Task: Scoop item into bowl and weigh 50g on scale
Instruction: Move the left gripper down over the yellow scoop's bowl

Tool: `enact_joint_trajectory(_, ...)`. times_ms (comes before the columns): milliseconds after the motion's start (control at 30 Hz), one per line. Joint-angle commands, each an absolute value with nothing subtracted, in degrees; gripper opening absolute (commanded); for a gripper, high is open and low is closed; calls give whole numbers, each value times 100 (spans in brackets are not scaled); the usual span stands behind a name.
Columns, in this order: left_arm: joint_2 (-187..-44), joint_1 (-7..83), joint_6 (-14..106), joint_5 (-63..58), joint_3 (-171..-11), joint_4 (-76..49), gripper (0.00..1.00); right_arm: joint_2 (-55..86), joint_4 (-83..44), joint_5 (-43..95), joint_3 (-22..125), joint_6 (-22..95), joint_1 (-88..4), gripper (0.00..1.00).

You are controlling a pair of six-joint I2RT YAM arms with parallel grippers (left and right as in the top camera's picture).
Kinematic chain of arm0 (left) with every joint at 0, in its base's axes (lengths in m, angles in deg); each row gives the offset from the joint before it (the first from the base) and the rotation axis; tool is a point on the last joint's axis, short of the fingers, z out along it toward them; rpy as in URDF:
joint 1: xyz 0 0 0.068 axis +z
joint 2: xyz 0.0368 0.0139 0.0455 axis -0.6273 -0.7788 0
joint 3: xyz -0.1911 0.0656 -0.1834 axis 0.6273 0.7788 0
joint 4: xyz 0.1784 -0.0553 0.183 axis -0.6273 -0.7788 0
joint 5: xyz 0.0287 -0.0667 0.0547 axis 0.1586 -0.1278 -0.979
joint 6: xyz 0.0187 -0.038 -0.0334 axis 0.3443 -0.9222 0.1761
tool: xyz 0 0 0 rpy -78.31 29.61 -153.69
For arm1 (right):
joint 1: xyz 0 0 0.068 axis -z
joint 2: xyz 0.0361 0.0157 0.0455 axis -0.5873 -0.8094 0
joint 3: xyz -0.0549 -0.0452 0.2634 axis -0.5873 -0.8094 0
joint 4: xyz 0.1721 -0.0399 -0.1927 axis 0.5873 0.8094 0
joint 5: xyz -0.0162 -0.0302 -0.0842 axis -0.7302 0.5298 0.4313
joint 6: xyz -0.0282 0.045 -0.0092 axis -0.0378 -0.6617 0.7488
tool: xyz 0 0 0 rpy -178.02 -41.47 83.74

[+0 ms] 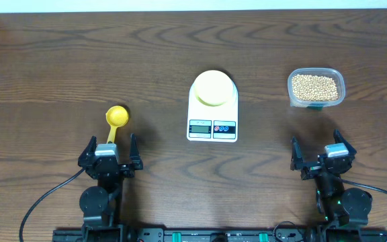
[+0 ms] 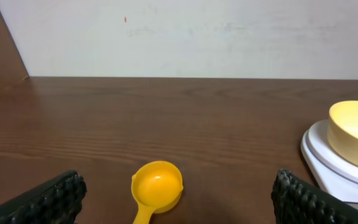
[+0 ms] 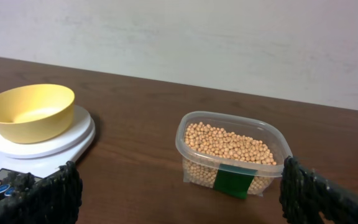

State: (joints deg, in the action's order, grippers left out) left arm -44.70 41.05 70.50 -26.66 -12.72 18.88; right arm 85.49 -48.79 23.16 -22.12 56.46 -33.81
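Left pincer [image 1: 111,149] stands open and empty; right pincer [image 1: 320,151] likewise. Yellow scoop [image 1: 117,118] lies on the tabletop [image 1: 46,67] at twelve o'clock from the left pincer, handle running twelve-to-six, its end nearest the jaws. Left arm is plainly nearer. Beans [image 1: 315,87], small, round and tan, sit in a clear container [image 1: 340,87] at twelve o'clock from the right pincer. Bowl [image 1: 213,87], pale yellow and empty, rests on the scale [image 1: 211,128].

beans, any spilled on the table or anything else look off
Nothing stands out. The beans all sit inside the clear container, the bowl rests upright and empty on the scale, and the yellow scoop lies empty on the table.
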Motion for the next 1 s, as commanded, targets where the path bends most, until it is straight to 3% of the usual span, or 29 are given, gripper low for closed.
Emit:
enact_joint_trajectory(0,-4637,4115,7022,-2677,-1432,1742,98,8579,-4855,2259,-2221,5578,-3414,99)
enact_joint_trajectory(433,-7043,4115,7000,-2653,-3316,1558,97,8579,-4855,2259,-2221,5578,-3414,99)
enact_joint_trajectory(967,-11292,4382,6167,-1894,-7644,-1784,98,8579,-4855,2259,-2221,5578,-3414,99)
